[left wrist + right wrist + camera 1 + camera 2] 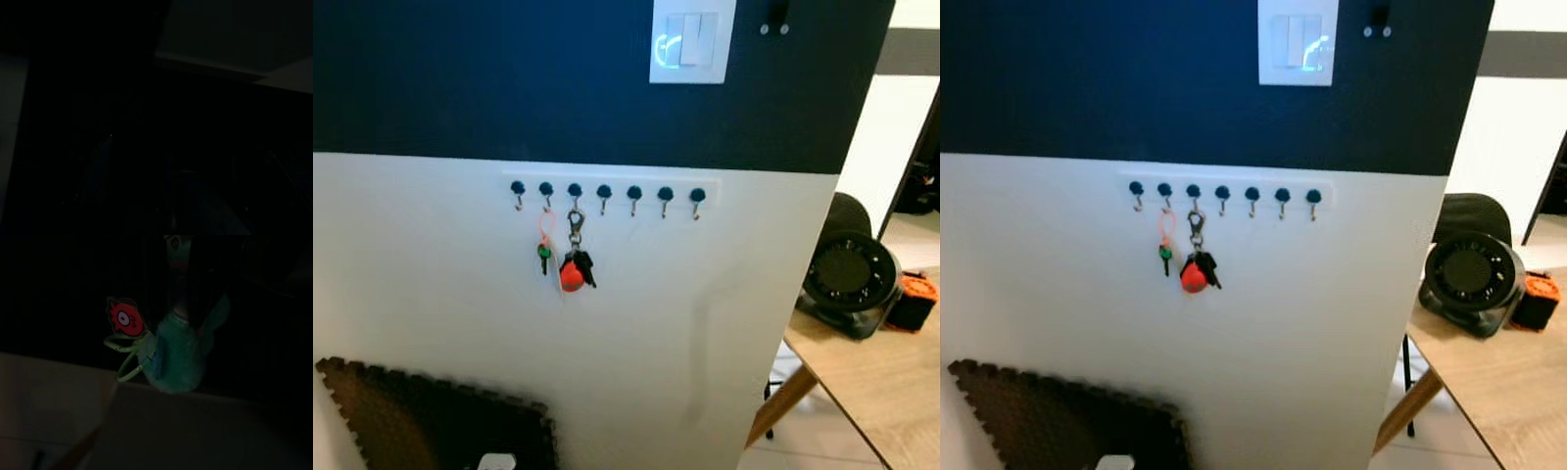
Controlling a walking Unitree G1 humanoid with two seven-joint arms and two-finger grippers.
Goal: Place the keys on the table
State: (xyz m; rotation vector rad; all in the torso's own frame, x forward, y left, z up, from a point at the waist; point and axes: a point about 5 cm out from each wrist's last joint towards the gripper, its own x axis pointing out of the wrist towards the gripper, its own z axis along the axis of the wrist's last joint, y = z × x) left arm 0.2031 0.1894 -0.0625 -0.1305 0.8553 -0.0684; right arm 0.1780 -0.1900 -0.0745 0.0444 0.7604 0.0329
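In the right wrist view a teal fuzzy keychain (183,357) is hanging in the dark, with a light green ring (128,357) and a small red tag bearing one eye (125,318) dangling from its side; its upper end is running up between the dark fingers of the right end effector (195,279), which appears to be pinching it, though the gloom is hiding the fingertips and no metal keys can be made out. Beneath it a pale floor is showing dimly. In the head views the robot is facing a wall — dark blue above, white below — carrying a row of seven hooks (605,192). A small green key on an orange loop (545,250) is hanging from the second hook from the left, and a bunch of black keys with a red fob (575,269) is hanging from the third, the two just beside each other. A white light switch (690,41) is sitting higher on the blue band. To the right, past the wall's edge, a wooden surface (876,387) is holding a round black fan (850,276) with an orange-and-black object (915,299) touching its far side. A dark brown foam mat (421,416) is leaning low against the wall. The left wrist view is almost black, so whether the left end effector is spread or pressed together cannot be told.
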